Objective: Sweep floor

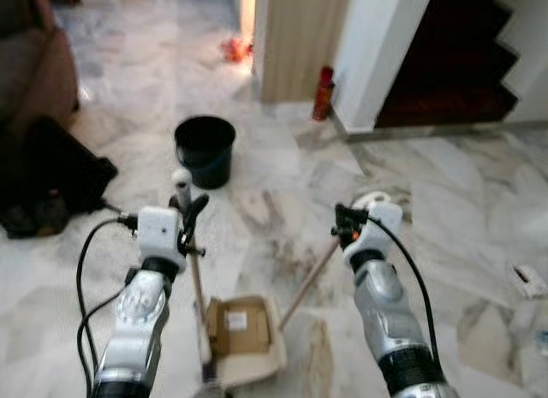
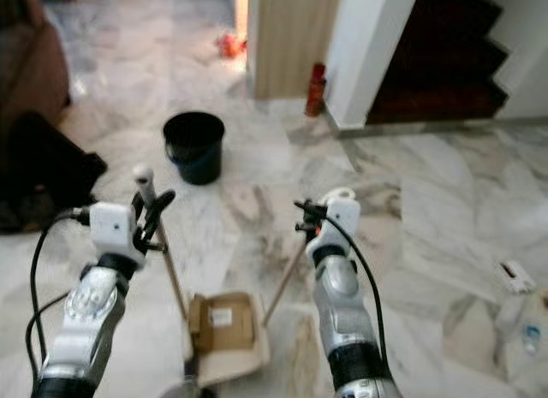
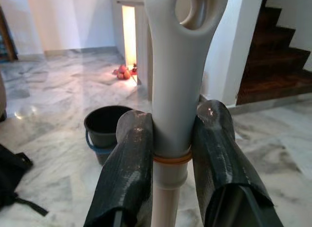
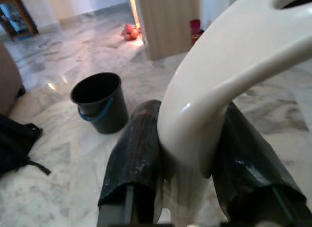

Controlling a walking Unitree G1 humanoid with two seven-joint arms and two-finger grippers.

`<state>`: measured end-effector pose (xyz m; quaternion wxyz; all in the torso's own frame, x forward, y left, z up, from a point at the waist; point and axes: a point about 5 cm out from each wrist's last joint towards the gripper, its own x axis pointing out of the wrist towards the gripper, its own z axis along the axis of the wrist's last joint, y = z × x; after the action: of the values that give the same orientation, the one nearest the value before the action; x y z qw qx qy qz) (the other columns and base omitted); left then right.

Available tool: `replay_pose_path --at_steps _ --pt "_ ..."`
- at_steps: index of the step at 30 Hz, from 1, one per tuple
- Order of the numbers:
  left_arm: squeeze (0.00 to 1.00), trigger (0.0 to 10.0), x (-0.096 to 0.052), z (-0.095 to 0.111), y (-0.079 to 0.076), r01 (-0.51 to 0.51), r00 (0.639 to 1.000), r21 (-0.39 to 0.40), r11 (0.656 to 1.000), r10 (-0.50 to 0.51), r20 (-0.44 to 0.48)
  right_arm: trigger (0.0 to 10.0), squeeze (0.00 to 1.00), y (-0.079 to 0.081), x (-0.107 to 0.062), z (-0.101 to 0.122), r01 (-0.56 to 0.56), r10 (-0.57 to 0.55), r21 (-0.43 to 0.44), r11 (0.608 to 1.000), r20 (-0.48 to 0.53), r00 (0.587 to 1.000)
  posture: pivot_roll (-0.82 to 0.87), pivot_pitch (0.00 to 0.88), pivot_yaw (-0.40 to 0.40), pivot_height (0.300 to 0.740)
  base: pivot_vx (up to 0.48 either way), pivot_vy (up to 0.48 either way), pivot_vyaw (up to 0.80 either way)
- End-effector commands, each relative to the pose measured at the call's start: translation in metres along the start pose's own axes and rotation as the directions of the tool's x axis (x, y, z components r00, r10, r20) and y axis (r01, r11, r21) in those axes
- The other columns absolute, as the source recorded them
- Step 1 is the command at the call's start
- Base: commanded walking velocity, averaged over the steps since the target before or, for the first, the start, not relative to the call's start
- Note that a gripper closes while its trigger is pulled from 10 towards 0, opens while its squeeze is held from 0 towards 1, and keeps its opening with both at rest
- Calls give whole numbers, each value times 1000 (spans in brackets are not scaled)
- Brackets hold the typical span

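My left gripper is shut on the grey-white top of a long pole that ends in a ring. The pole runs down past the left side of a cream dustpan to a grey head at the picture's bottom edge. A flat cardboard box lies in the dustpan. My right gripper is shut on a white looped handle. Its wooden stick slants down to the dustpan's right rim.
A black bucket stands on the marble floor ahead. A black bag and a brown sofa are at the left. A red canister stands by the wall corner, dark stairs rise beyond, and small litter lies at the right.
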<state>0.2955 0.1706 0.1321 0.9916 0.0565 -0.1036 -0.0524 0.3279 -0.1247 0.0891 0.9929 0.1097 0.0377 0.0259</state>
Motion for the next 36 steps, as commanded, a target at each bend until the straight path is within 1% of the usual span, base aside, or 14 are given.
replay_pose_path --at_steps 1,5,11,15,19,26,34,36 --pt "0 10000 5 9 -2 0 999 -3 1000 0 41 10000 0 4 3 10 -19 19 22 1000 42 999 113 98 -108 740 334 0 0" --pt "0 10000 4 9 -2 -4 999 1 1000 4 41 10000 0 6 3 10 -33 32 12 999 39 999 114 96 -109 740 339 0 0" --pt "0 10000 4 9 -2 -8 999 1 1000 8 41 10000 0 7 3 10 -42 42 4 999 42 998 113 95 -110 740 344 0 593" --pt "0 10000 4 8 -2 -10 999 3 1000 10 42 10000 0 8 3 10 -43 43 13 999 39 998 114 92 -110 740 342 0 0" --pt "0 10000 4 9 -2 -9 999 3 1000 9 42 10000 0 8 3 10 -50 50 1 999 40 998 114 90 -110 740 345 0 0" --pt "0 10000 4 9 -2 -9 999 4 1000 9 42 10000 0 9 2 10 -61 61 -1 998 42 997 113 92 -110 740 347 0 707" --pt "0 10000 4 8 -2 -11 999 2 1000 11 40 10000 0 10 2 9 -65 65 -6 998 37 997 114 93 -111 740 346 0 0" --pt "0 10000 4 7 -2 -11 999 2 1000 11 39 10000 0 10 2 9 -66 66 -8 998 39 997 114 93 -111 740 345 0 563"
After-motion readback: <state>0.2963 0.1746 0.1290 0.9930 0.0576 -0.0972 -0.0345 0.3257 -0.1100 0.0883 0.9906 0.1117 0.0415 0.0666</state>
